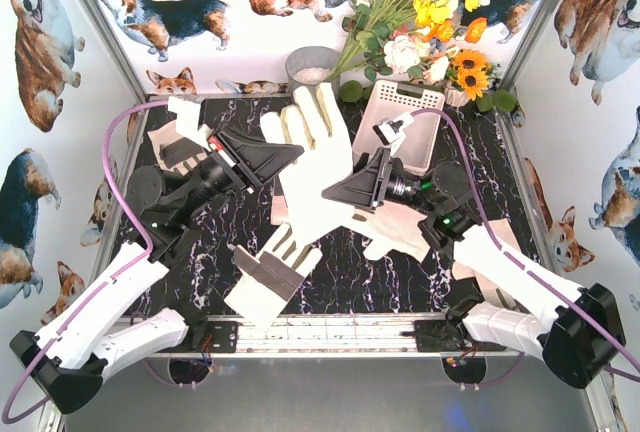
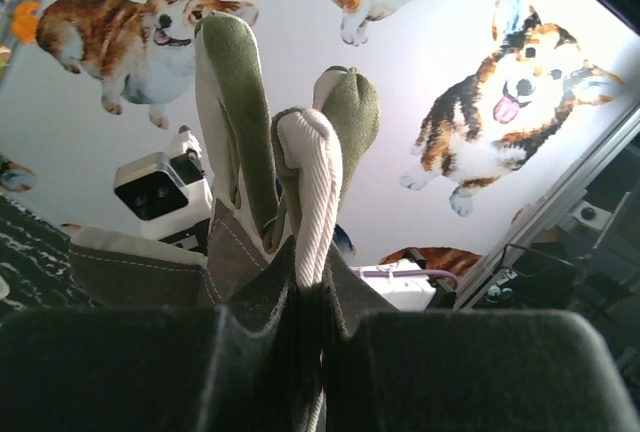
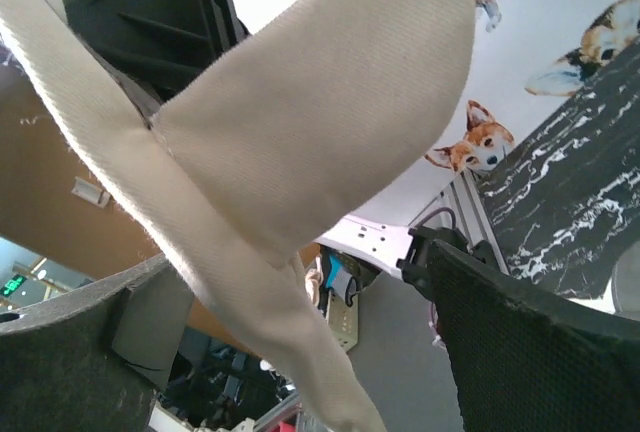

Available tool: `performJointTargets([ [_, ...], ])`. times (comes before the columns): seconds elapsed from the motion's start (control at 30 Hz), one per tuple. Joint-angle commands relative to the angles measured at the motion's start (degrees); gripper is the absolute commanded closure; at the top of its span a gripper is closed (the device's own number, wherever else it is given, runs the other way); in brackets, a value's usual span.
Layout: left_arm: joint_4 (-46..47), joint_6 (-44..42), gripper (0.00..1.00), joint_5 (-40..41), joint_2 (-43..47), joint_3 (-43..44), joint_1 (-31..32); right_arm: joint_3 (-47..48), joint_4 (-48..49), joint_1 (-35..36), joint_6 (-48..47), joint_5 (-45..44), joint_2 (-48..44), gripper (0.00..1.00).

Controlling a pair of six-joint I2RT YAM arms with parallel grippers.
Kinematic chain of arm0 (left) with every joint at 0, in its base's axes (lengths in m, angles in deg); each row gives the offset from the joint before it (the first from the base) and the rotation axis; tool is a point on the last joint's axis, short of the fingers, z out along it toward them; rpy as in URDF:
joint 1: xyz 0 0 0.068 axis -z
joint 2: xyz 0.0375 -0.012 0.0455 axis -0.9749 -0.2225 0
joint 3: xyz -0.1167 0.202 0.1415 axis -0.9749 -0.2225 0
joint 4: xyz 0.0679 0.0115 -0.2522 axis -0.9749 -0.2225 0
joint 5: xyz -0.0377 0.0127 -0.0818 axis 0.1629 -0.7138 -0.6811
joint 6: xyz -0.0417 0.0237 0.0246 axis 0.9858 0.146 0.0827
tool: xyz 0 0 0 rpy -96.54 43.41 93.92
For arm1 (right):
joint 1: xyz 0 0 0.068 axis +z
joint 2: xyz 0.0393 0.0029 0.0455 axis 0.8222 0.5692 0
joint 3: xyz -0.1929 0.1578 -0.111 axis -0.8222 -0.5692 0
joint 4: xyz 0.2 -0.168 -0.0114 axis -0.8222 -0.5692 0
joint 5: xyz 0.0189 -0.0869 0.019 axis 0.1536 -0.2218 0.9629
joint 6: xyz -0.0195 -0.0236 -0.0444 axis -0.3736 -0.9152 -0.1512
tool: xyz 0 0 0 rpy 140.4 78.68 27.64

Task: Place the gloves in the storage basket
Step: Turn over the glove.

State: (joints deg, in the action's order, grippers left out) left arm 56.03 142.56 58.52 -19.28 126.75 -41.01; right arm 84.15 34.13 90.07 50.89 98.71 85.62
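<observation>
My left gripper (image 1: pixel 288 153) is shut on the side of a cream-white glove (image 1: pixel 318 167) and holds it raised above the middle of the table. In the left wrist view the jaws (image 2: pixel 310 287) pinch a fold of the fabric, and the glove's fingers (image 2: pixel 238 102) stand up beyond them. My right gripper (image 1: pixel 335 192) is open against this glove's lower edge. In the right wrist view the cream fabric (image 3: pixel 300 122) hangs across its wide gap (image 3: pixel 310 337). The white storage basket (image 1: pixel 425 152) stands at the back right. Other gloves (image 1: pixel 398 237) lie at the front (image 1: pixel 272 274), the back left (image 1: pixel 186 138) and under my right arm.
A grey metal bucket (image 1: pixel 312 64) stands at the back wall beside a bunch of artificial flowers (image 1: pixel 420 12). Metal frame posts and corgi-printed walls enclose the marbled black table (image 1: pixel 345 272). Purple cables loop from both arms.
</observation>
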Motion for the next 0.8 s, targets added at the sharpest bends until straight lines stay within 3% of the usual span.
performJointTargets([
  [0.0,5.3,3.3,1.0,-2.5,-0.6,2.8,0.0,4.8,11.6,0.3,1.8,2.4,0.9,0.03],
  [0.17,1.6,2.0,1.0,-1.8,-0.3,2.5,0.0,6.3,16.3,0.4,3.1,2.4,0.8,0.1],
  [0.4,-0.8,1.4,1.0,1.2,0.5,1.2,0.0,6.4,17.2,0.4,3.6,0.6,-0.6,0.34],
  [0.77,-5.6,-0.7,1.0,4.1,2.4,0.5,-1.0,3.6,8.4,-0.1,-2.2,-4.9,-6.4,0.34],
])
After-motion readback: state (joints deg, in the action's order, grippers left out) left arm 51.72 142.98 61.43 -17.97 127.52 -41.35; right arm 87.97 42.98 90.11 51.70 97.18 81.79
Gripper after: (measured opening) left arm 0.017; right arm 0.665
